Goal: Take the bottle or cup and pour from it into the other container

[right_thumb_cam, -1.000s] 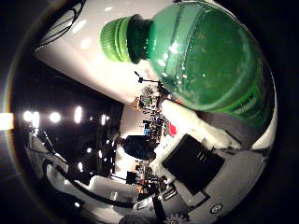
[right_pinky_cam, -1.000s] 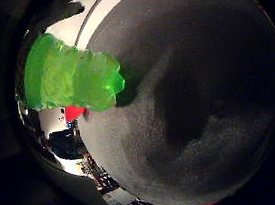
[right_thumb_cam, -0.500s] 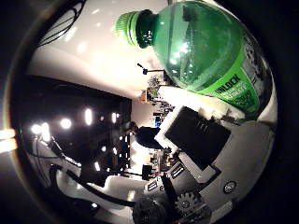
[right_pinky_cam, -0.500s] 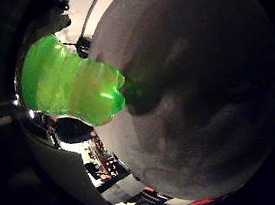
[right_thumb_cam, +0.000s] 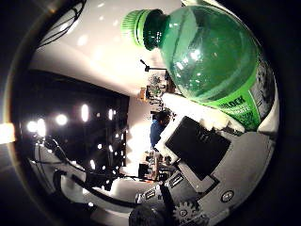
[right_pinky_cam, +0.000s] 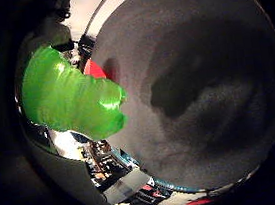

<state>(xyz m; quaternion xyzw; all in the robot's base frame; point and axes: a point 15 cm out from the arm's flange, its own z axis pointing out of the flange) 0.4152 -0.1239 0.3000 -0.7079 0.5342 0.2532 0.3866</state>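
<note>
Robot hand (right_thumb_cam: 207,155) has its fingers curled round the green bottle (right_thumb_cam: 211,61), which lies close against the palm, lifted above the grey tabletop (right_pinky_cam: 202,99). Its long axis runs across the palm toward the capped neck (cap (right_thumb_cam: 134,23) still on). A red receiving cup is partly visible behind the bottle's base.
</note>
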